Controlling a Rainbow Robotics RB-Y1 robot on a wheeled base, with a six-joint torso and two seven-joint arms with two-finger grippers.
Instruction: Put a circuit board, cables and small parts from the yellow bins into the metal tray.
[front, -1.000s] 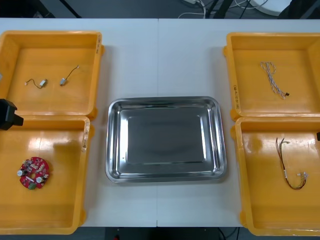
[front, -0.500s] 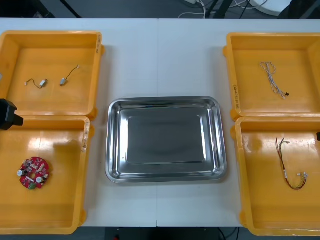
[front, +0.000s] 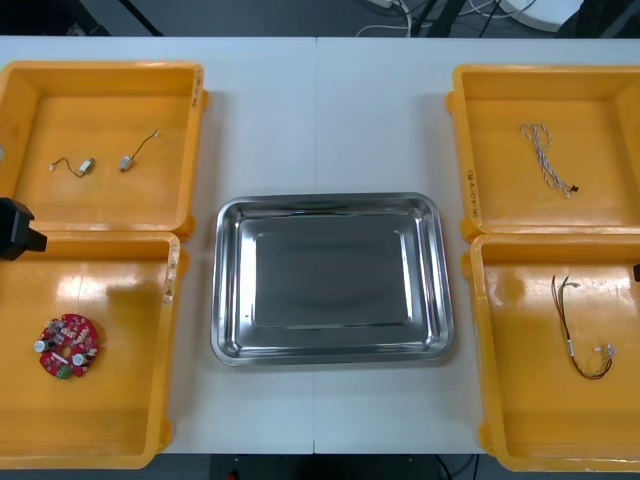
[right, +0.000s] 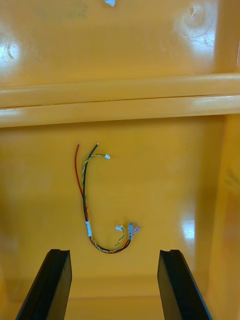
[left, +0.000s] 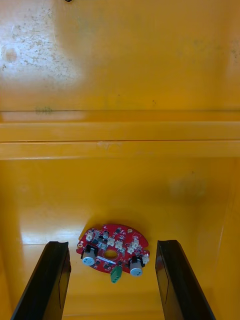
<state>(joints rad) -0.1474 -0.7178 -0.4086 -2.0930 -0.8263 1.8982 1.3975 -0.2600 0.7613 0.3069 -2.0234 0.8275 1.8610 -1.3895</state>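
Sitting flat on the floor of the near left yellow bin (front: 120, 420), the round red circuit board (left: 114, 250) lies well below the black fingers (left: 50, 280) of the left end effector (left: 112, 244), touching neither. That end effector is spread wide and has hold of nothing. The right end effector (right: 114, 251) is spread just as wide and is also empty. The red and yellow cable (right: 87, 210) lies loose on the floor of the near right yellow bin (front: 520, 420), just ahead of the fingertips and nearer one finger than the other, with no contact. Ahead of each end effector two bin rims run side by side, with the far bin beyond. The far left yellow bin (front: 190, 120) holds two small metal parts (front: 85, 167) with short wire tails, lying near each other. The far right yellow bin (front: 465, 130) holds a twisted blue and white cable (front: 545, 155). The metal tray (front: 330, 205), bare and shiny, sits on the light tabletop (front: 320, 110) between the bins, inboard of both end effectors. A black part of the left arm (front: 15, 228) pokes in over the seam between the two left bins.
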